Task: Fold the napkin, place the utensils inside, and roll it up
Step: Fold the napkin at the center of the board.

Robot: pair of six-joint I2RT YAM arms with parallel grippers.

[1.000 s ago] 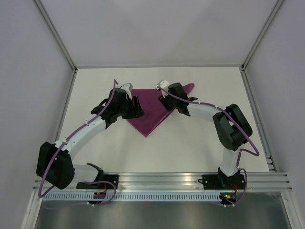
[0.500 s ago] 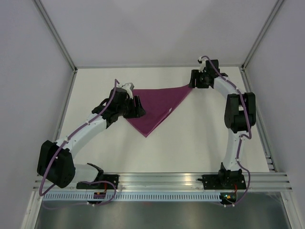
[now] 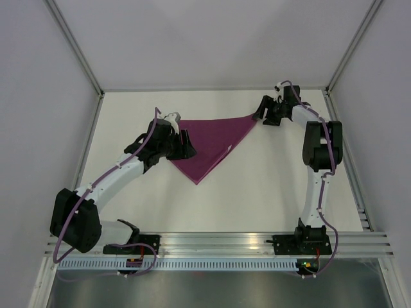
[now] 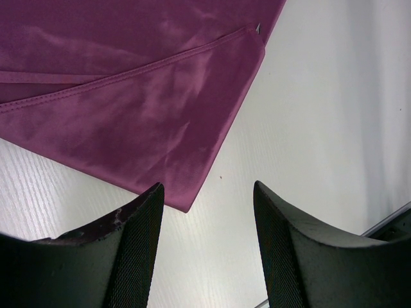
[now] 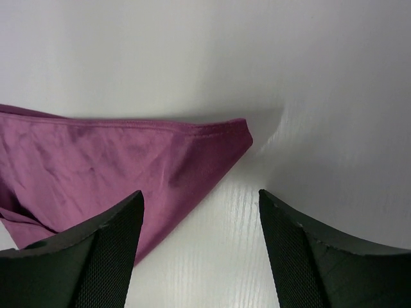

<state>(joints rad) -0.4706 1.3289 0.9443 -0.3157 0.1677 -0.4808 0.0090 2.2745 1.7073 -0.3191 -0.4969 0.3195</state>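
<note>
The purple napkin [image 3: 209, 142] is seen lying flat on the white counter [image 3: 257, 192], toward the far side and about in the middle. It is folded into a shape with three corners. Its long edge is laid from side to side along the far side, from the left gripper [image 3: 185, 142] across to the right gripper [image 3: 259, 115]. Its sharp tip is pointed at the near edge of the counter, where the arms are bolted down.

The left gripper is placed at the left end of the napkin. In the left wrist view, its two black fingers [image 4: 128, 250] are spread wide apart and nothing is held between them. One corner of the napkin is seen on the counter just ahead of the gap. A top layer of cloth with a sewn hem [image 4: 128, 74] is laid over the bottom layer. A tiny grey speck [image 4: 258, 27] is seen at the far corner of that hem. It may be a small tag, but it is too small for anything to be read.

The right gripper is placed at the right end of the napkin, near the far right corner of the counter. It is opened wide too, and nothing is held. In the right wrist view, the napkin's right corner is laid flat and is pointed to the right, ahead of the gap between the fingers.
</note>
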